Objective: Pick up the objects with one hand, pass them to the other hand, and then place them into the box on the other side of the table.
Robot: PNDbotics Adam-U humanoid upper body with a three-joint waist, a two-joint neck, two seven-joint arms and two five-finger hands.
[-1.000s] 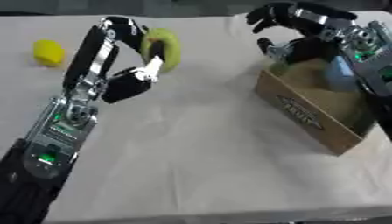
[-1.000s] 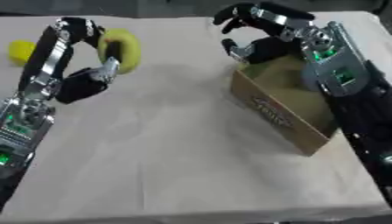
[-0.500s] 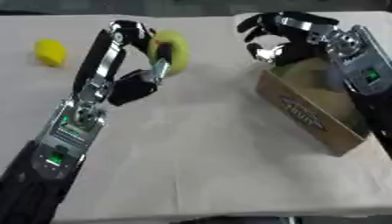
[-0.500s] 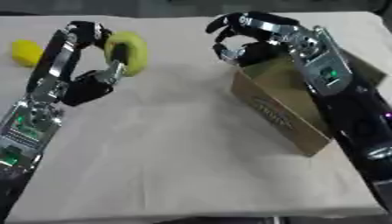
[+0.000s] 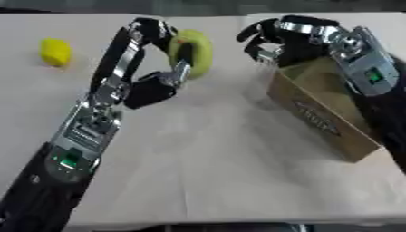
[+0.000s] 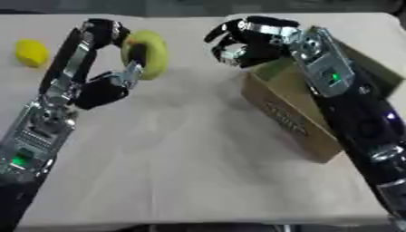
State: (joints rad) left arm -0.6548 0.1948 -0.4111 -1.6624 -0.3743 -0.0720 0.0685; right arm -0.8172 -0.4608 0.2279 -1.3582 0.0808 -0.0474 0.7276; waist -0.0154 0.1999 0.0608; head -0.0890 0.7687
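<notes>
**Handover closing in**

The yellow-green fruit (image 5: 193, 50), pinched in the left hand (image 5: 162, 43), has been carried toward the right hand (image 5: 273, 38), which has come away from the box (image 5: 321, 113), fingers spread and empty. They are near, not touching. A yellow object (image 5: 55, 51) waits on the pale cloth-covered counter (image 5: 214, 172).

We are looking at two long black forearms faced with silver-grey plates, each plate carrying dark printed panels and a small green light glowing on it. The left hand (image 5: 155, 86) is showing black fingers with silvery joints. The right hand (image 6: 246, 43) is showing black fingers under a shiny silver wrist band.
</notes>
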